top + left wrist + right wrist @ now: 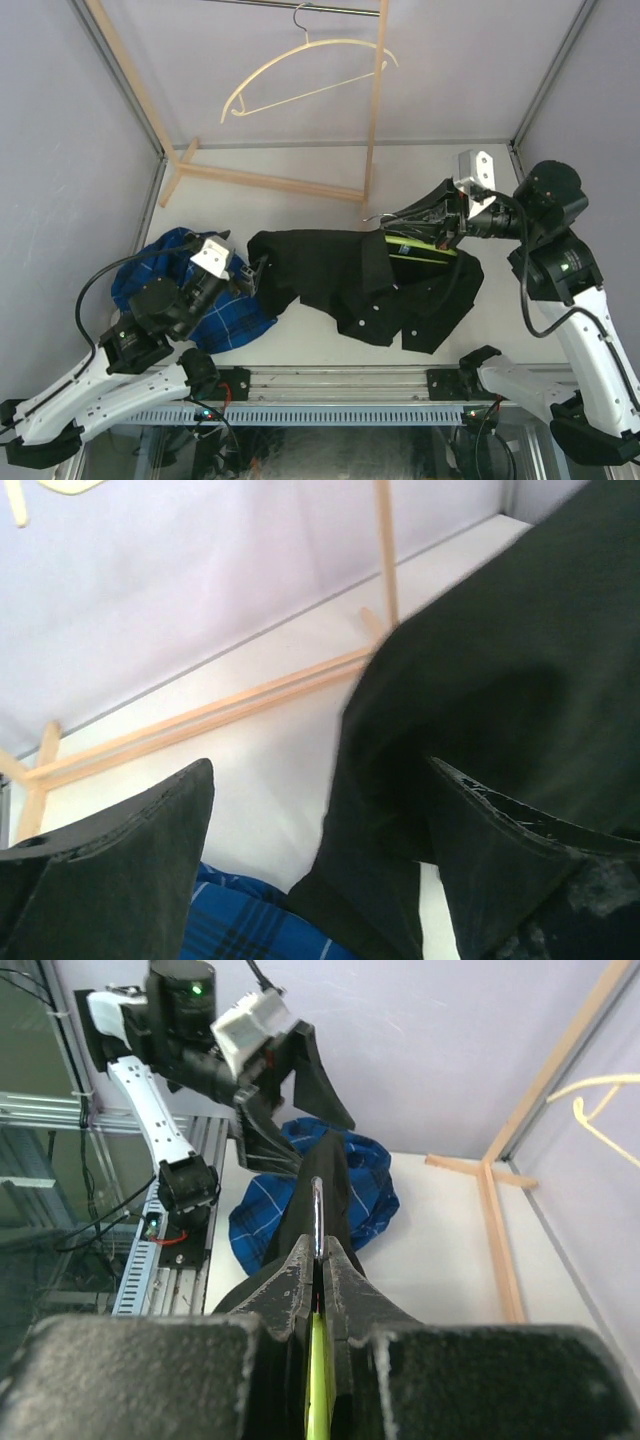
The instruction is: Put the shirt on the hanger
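Right gripper [318,1260], clamped on the hanger [420,250], holds it off the table [300,205] so the shirt [320,270] drapes across it; left gripper [250,272], jaws wide apart at the shirt's left edge, is apparently placed to tug fabric over.

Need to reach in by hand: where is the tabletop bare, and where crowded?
Bare: the strip between the wooden rack's base rail and the black shirt; back right, between the rack's upright and the right gripper holding the hanger; near-right corner beside the shirt. Crowded: left, plaid shirt and left gripper.
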### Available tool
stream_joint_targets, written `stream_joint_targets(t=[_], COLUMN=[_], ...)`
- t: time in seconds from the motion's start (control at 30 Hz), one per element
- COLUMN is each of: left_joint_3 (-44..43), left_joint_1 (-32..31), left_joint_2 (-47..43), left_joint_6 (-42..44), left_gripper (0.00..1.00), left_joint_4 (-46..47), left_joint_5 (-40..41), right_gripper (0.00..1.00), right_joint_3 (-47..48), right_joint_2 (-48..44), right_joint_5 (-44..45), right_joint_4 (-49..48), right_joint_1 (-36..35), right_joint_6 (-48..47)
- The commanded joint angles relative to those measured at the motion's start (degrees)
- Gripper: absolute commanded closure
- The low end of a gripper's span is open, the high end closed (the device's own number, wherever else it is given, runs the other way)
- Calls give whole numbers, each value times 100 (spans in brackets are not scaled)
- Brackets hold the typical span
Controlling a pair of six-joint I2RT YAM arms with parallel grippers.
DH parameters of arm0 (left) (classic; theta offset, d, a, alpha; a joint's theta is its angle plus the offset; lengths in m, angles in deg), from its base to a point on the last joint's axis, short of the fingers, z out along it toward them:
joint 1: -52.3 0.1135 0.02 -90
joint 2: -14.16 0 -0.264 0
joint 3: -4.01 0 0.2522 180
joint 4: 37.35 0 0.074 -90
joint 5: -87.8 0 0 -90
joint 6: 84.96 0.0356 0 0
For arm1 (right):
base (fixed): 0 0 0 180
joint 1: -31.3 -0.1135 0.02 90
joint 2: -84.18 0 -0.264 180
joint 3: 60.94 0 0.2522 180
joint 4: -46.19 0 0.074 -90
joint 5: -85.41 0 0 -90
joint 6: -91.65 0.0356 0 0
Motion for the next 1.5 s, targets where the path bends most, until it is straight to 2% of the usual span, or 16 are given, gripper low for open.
stream_joint_targets(t=[0.0, 0.13, 0.27, 0.3, 0.47, 0.53, 0.63, 0.83, 1.47], left_joint_3=[161, 198, -62, -119, -313, -379, -493, -869, -1494], left_joint_1=[26, 26, 26, 26, 168, 371, 857, 1650, 2870], left_joint_2=[63, 246, 587, 667, 1055, 1140, 1181, 1277, 1520], left_joint_6=[-18, 111, 285, 327, 400, 293, 44, -325, -526], left_gripper=[17, 26, 39, 45, 92, 99, 100, 100, 100], left_joint_4=[971, 1290, 1436, 1482, 1622, 1524, 1286, 642, -458], left_joint_5=[776, 476, 345, 272, 240, 216, 26, -127, -172], right_gripper=[100, 100, 100, 100, 100, 100, 100, 100, 100], right_joint_3=[938, 1657, 2515, 2672, 2867, 2854, 2837, 2723, 2464], right_joint_2=[75, 344, 787, 867, 1078, 1171, 1288, 1283, 1193], right_joint_5=[-639, -938, -1152, -1168, -1536, -1737, -1926, -1822, -1728], right_joint_4=[361, 399, 546, 534, -188, -552, -977, -1027, -1422], right_joint_1=[150, 290, 491, 550, 1165, 1503, 1873, 2200, 2762], right_joint_6=[-422, -340, -230, -183, 442, 782, 1165, 1141, 1390])
